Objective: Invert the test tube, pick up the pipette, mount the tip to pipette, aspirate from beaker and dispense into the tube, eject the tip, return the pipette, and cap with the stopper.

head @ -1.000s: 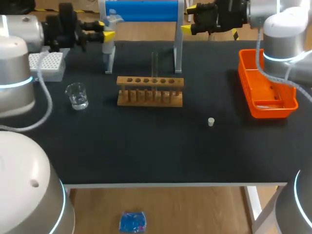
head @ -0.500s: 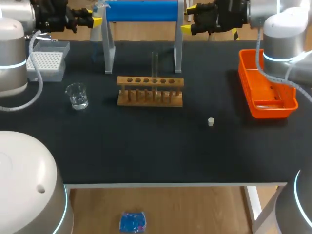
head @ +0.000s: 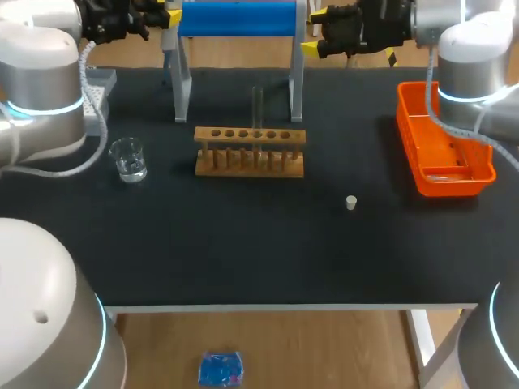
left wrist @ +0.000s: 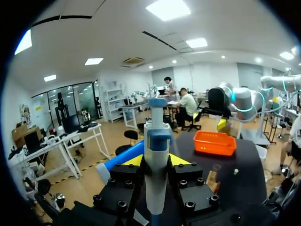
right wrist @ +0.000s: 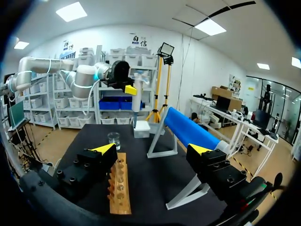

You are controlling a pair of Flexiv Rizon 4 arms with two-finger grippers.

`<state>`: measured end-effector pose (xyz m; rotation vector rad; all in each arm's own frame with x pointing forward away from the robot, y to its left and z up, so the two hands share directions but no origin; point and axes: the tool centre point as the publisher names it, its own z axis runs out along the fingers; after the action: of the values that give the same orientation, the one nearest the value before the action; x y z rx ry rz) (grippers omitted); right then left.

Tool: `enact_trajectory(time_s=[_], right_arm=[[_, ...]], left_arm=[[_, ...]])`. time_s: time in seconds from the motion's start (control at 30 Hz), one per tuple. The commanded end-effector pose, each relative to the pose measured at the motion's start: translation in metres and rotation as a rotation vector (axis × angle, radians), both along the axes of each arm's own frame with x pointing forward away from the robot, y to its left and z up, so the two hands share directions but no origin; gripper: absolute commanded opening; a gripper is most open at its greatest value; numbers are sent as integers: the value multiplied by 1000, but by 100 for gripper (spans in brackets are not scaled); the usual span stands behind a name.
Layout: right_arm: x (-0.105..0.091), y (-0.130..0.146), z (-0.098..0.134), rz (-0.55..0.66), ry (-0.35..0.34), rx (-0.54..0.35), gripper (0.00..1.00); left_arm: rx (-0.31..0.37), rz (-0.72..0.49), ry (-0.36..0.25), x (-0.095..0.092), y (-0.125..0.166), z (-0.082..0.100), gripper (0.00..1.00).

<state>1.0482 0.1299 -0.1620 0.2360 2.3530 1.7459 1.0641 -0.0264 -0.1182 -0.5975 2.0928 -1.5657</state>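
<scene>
My left gripper (left wrist: 156, 162) is shut on the white and blue pipette (left wrist: 156, 141), held upright. It is raised at the back left (head: 165, 11), by the blue stand's (head: 235, 18) left end. From the right wrist, the pipette (right wrist: 136, 94) hangs above the tip box (right wrist: 141, 129). A clear test tube (head: 257, 105) stands upright in the wooden rack (head: 250, 152). The glass beaker (head: 128, 158) sits left of the rack, and the small stopper (head: 351, 203) lies to its front right. My right gripper (head: 318, 32) is open and holds nothing, high at the back right (right wrist: 152, 149).
The tip box (head: 97, 85) at the back left is partly hidden by my left arm. An orange tray (head: 442, 154) stands along the right edge. The stand's grey legs (head: 297, 89) rise behind the rack.
My left arm has lifted the pipette up and back, off the stand's left post toward the far edge. The right arm has not moved.
</scene>
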Motion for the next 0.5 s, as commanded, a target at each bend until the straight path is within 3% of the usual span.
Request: enact_trajectory(time_s=[0.03,0.5], right_arm=[[0,0,1,0,1,-2,100],[0,0,1,0,1,-2,100]], left_arm=[[-39,77,-48,4,-10,-8,0],[-58,195,-24,29,-34,-16,0]])
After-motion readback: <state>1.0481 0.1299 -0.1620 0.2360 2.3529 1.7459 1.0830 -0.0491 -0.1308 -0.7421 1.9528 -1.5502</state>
